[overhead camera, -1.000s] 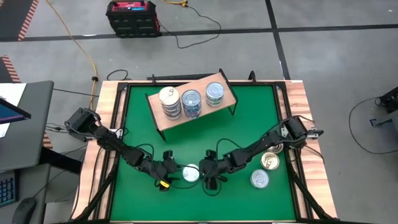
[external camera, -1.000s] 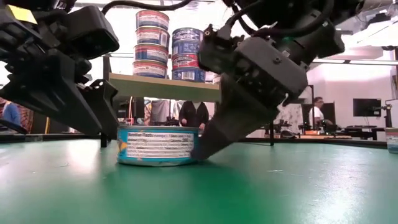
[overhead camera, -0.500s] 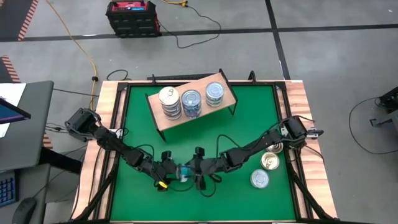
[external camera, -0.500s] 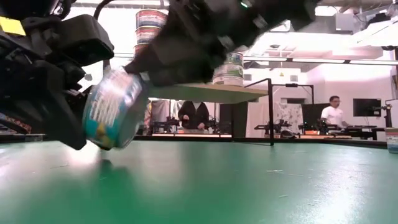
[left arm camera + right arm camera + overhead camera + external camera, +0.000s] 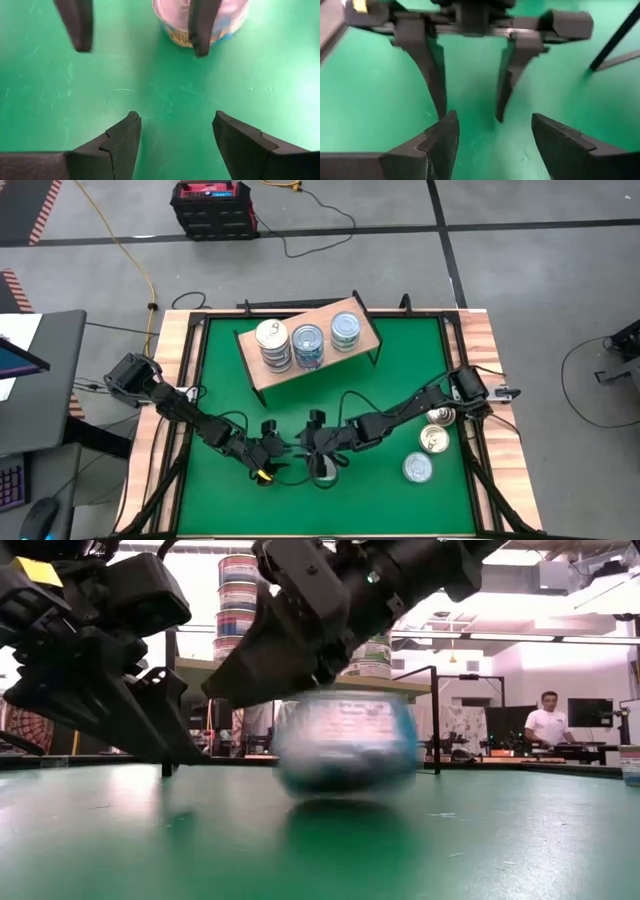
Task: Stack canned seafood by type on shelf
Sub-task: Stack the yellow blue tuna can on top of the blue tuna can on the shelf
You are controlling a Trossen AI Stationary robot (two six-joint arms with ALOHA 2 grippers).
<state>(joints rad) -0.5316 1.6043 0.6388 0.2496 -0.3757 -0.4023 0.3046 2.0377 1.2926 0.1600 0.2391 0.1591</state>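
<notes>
In the high view, the left gripper [image 5: 272, 452] and the right gripper [image 5: 318, 448] are seen facing each other, tips close together, in the lower centre of the frame, low over the green table [image 5: 220, 370]; both pairs of jaws are spread apart and nothing is grasped by either; bare green surface alone is shown between the fingers in each wrist view.

1 can [image 5: 345, 745] is found in the centre of the low view, blurred, in motion just above the table directly beneath the right gripper; in the left wrist view this can [image 5: 200, 20] is seen at the top of the frame, partly covered by 1 finger of the right gripper, outside the gap between that gripper's 2 fingers.

The shelf [image 5: 300, 370] is placed at the upper centre of the high view, set at an angle; 3 stacks of cans [image 5: 308, 340] are carried on it in a row.

3 loose cans [image 5: 417, 468] are left on the table at the lower right of the high view, close to the right arm.
</notes>
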